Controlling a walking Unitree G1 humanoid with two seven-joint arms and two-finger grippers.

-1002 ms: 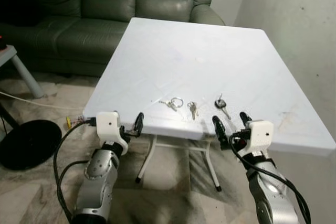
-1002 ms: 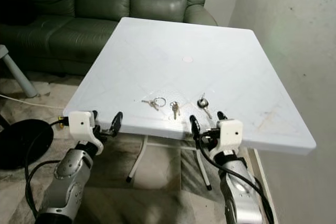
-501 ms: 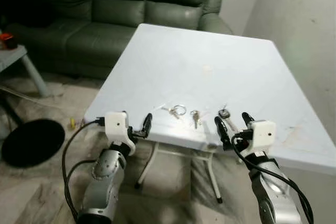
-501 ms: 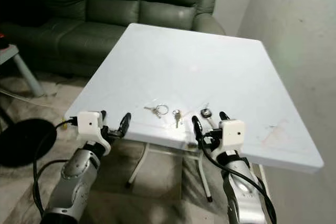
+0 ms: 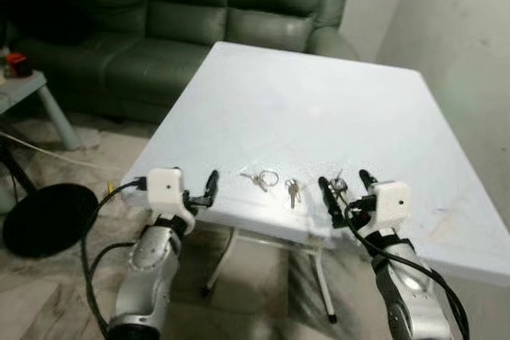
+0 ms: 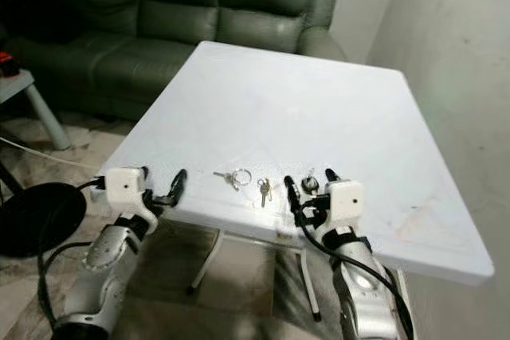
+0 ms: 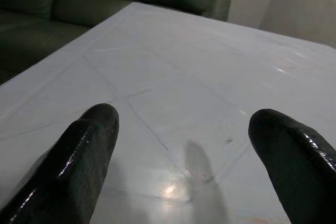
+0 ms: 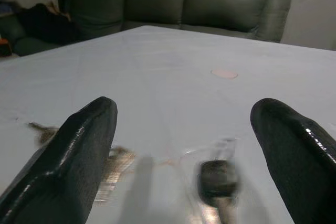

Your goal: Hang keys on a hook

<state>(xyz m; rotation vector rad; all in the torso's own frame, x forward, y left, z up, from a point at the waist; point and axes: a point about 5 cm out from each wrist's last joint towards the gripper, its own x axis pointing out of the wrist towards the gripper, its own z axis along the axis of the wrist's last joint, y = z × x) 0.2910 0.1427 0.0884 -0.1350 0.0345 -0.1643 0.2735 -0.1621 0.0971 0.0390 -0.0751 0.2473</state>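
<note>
A white square bench [image 5: 319,109] stood in front of a dark green sofa [image 5: 183,13], with a pale wall along its right side. Three sets of keys lay in a row close to the bench's near edge. A ringed key [image 5: 260,177] lay nearest the left, a small key pair [image 5: 292,190] sat in the middle, and a black-headed key [image 5: 338,184] lay furthest toward the right edge.

The right end effector [image 5: 345,191] was held low at the near edge with its two black fingers spread wide, gripping nothing. The black-headed key [image 8: 216,178] lay on the bench between the fingers, blurred in the right wrist view, and whether the fingertips touched the surface could not be told. The small key pair [image 8: 116,157] showed just past one finger [image 8: 79,145] in the same view.

The left end effector [image 5: 209,189] hovered by the near edge toward the near left corner, well apart from the keys. Its fingers [image 7: 79,150] were likewise spread wide and empty, over bare bench surface [image 7: 173,77].

On the floor to the left sat a round black disc [image 5: 44,216] with a light cable [image 5: 48,157] running past it, beside a small side table [image 5: 32,89].
</note>
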